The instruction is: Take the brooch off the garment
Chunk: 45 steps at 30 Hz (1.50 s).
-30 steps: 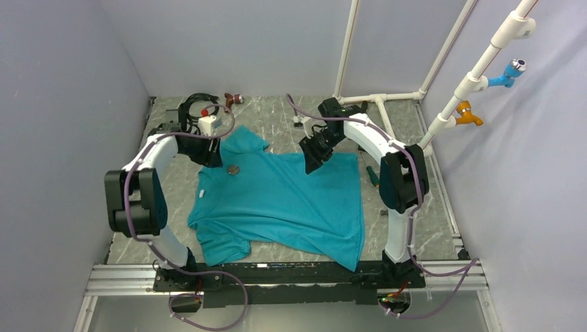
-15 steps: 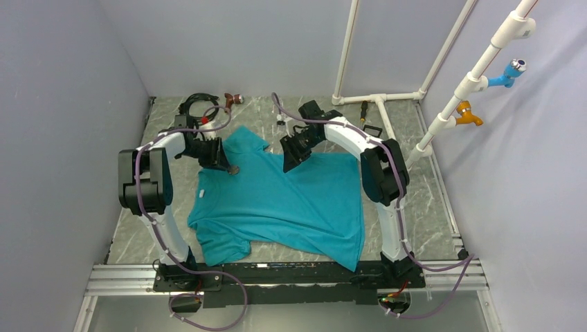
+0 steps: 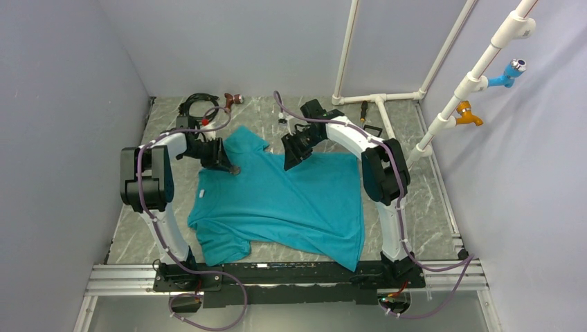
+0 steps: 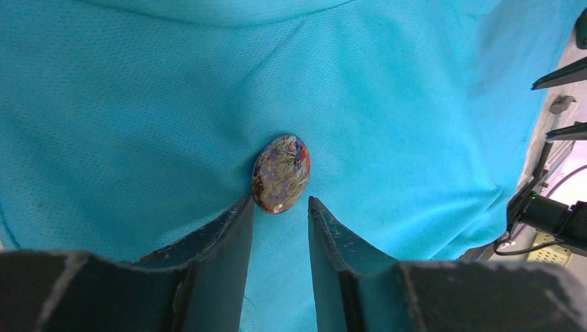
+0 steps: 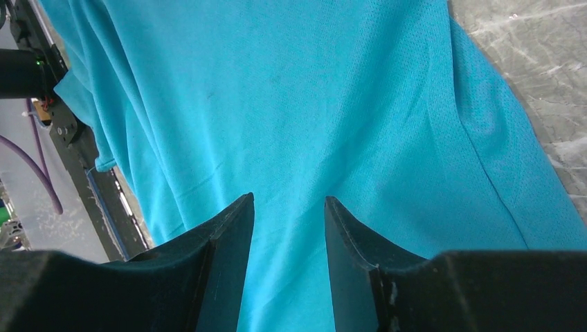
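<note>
The brooch [image 4: 281, 173] lies on the shirt [image 4: 124, 104], in its far-left part. The left gripper [image 4: 280, 202] is just beside it, jaws apart. The right gripper [image 5: 288, 200] is also parted, low over bare fabric, well apart from the brooch.

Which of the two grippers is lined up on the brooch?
The left gripper: the brooch lies right at the tips of its open fingers, on the garment. The right gripper, also open, faces only plain teal fabric.
</note>
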{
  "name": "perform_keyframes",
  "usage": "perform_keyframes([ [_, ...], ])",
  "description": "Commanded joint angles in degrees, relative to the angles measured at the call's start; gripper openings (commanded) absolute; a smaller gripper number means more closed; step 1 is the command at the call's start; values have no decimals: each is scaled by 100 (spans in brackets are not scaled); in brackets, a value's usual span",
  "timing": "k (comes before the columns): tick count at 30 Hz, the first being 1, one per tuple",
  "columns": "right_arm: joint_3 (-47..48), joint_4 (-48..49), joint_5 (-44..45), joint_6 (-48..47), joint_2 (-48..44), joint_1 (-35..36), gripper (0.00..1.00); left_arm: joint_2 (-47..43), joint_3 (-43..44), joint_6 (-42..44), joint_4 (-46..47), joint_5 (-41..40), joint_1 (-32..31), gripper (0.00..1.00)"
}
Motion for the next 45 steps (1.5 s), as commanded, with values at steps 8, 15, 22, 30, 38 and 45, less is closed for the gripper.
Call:
perform_keyframes([
  [8,-53,299,-13,-141,-252,-13,45,-45,171,-457,306,738,-188,30],
  [15,5,375,22,-128,-239,-8,45,50,270,-450,282,616,-318,27],
  [22,51,635,44,-16,-214,37,46,200,306,-429,204,259,-340,33],
  [30,114,920,114,-35,-172,183,47,220,127,-574,481,745,-340,30],
  [38,-253,1645,255,-3,-353,315,50,130,109,-612,194,886,-335,0],
  [45,-1701,3802,1061,-50,-1019,846,52,15,-47,-1107,-119,1303,96,0],
])
